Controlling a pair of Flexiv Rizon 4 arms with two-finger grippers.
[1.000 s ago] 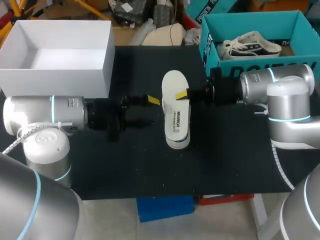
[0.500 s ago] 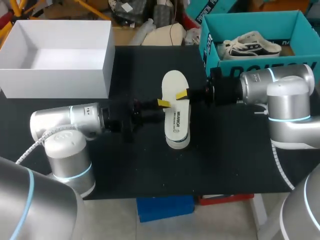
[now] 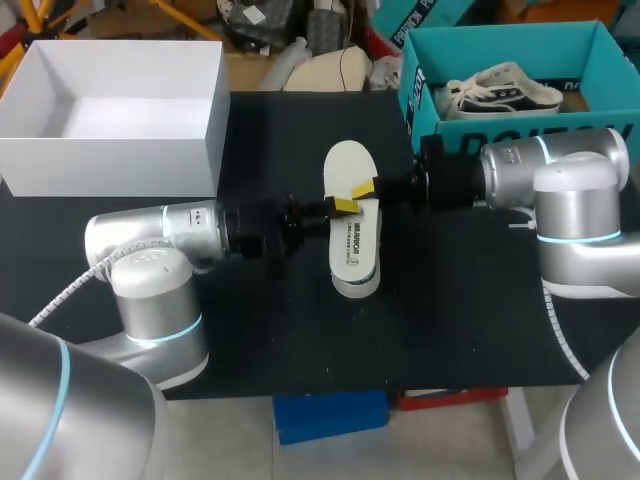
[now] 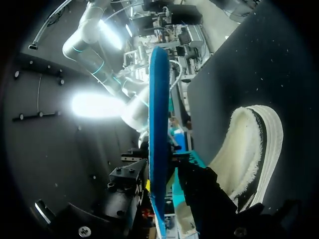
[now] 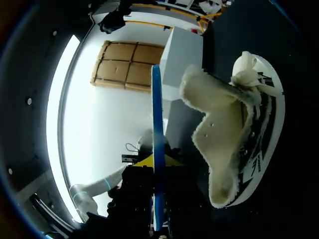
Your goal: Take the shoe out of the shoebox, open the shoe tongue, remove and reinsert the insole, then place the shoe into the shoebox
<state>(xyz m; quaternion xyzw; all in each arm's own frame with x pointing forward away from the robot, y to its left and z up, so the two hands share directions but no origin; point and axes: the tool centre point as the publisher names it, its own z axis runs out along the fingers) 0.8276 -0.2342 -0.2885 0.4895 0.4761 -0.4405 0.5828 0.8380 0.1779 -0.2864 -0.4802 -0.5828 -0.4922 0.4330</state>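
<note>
— Where can you pass?
— Along the near edge of the black table (image 3: 300, 350), either side of the cream fleece-lined shoe (image 3: 355, 288).
— What blocks you?
— The open white cardboard box (image 3: 120, 150) at the far left corner, the teal cardboard box (image 3: 500, 125) at the far right, and your left arm (image 3: 190, 232) and right arm (image 3: 520, 165) across the middle.
</note>
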